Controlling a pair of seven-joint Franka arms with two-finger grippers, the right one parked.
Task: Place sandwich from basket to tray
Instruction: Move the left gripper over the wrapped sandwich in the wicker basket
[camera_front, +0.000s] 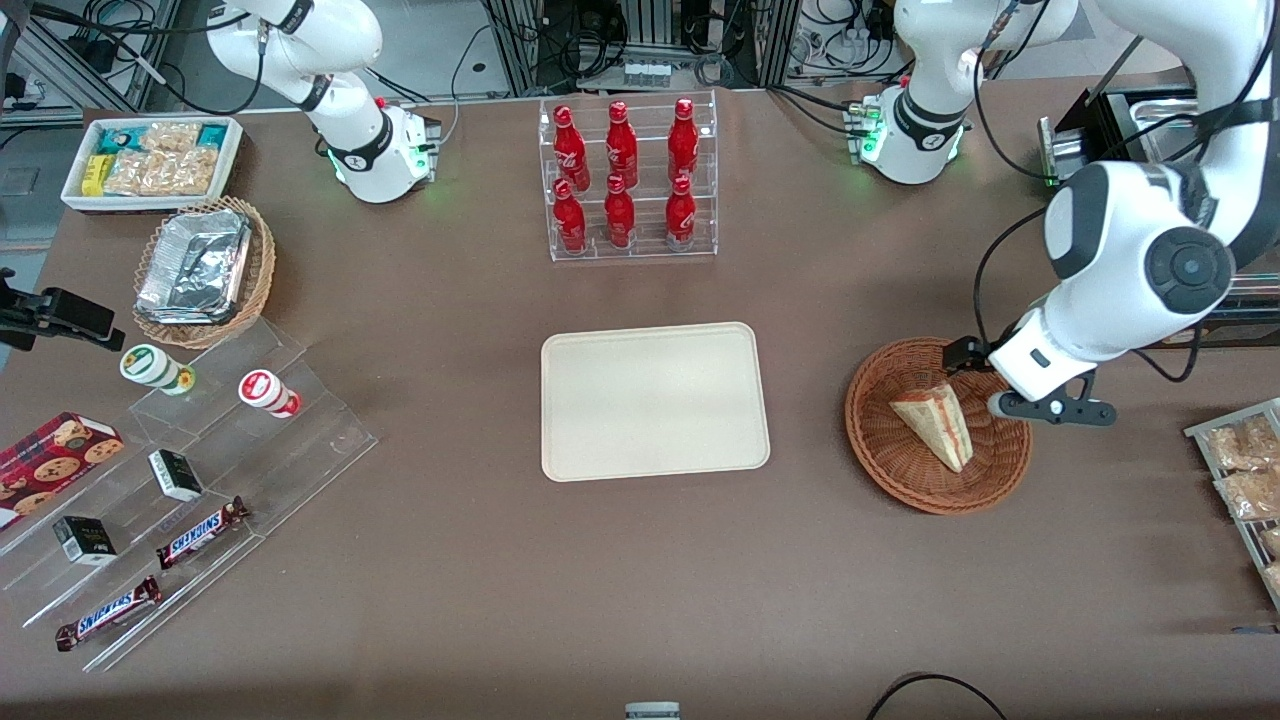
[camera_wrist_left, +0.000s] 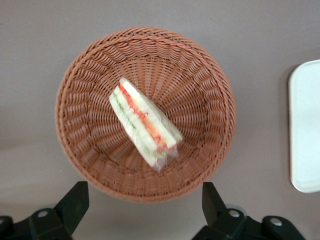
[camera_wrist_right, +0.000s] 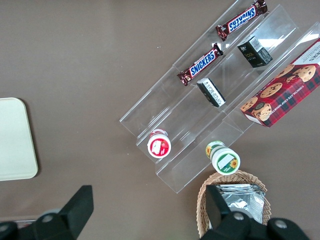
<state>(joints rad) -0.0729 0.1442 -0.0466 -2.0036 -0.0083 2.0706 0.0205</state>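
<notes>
Brown tabletop (camera_front: 480, 560) carries everything, and going from the parked arm's end toward the working arm's it is crowded first: a clear stepped stand (camera_front: 200, 470) with candy bars and small jars, a lighter wicker basket of foil trays (camera_front: 205, 272), and a white bin of snack packets (camera_front: 152, 160).

Mid-table lies the tray (camera_front: 655, 400), cream and bare, flat, with a low rim. A clear rack of red bottles (camera_front: 627, 180) stands farther from the front camera than the tray, well apart from it.

Bare tabletop runs between the tray and the basket (camera_front: 880, 450), so the carry path looks open and short.

Inside the basket the sandwich (camera_wrist_left: 145, 121) lies on its side, slanted, in a clear wrapper. Hovering above the basket's rim, the claw (camera_wrist_left: 145, 207) has its fingers spread wide and holds nothing.

Risks, as I judge them: the fingers look poorly lined up with the slanted wedge, so closing may catch its corners, or only the slick wrapper, and let it slip. Soft bread may crush under a hard pinch. A low descent could snag the woven rim and drag the light basket along. Snack packets (camera_front: 1240, 470) near the working arm's end limit elbow room there.
</notes>
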